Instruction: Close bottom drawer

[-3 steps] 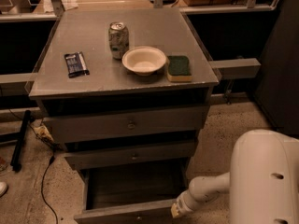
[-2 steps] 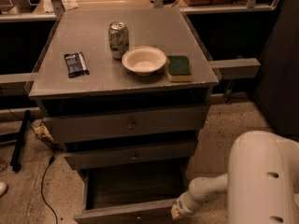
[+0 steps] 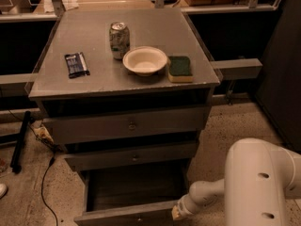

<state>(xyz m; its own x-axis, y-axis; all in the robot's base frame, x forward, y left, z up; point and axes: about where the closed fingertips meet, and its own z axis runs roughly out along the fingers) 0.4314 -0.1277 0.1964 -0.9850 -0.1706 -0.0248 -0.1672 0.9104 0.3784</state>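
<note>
The bottom drawer [image 3: 127, 214] is the lowest of three grey drawers and stands pulled far out, its dark boxy inside [image 3: 136, 185] open to view. Its flat front runs along the lower edge of the view. My gripper [image 3: 176, 213] reaches in from the lower right on the white arm [image 3: 207, 194] and is at the right end of the drawer's front. Its fingers are just visible past the wrist, at the drawer edge. The middle drawer [image 3: 131, 157] and the top drawer [image 3: 129, 125] are pushed in.
On the cabinet top [image 3: 94, 84] stand a soda can [image 3: 119, 40], a white bowl [image 3: 144, 60], a green and yellow sponge [image 3: 180, 68] and a dark snack packet [image 3: 76, 64]. A black cable [image 3: 44, 187] lies on the floor at the left. My white arm housing [image 3: 261, 182] fills the lower right.
</note>
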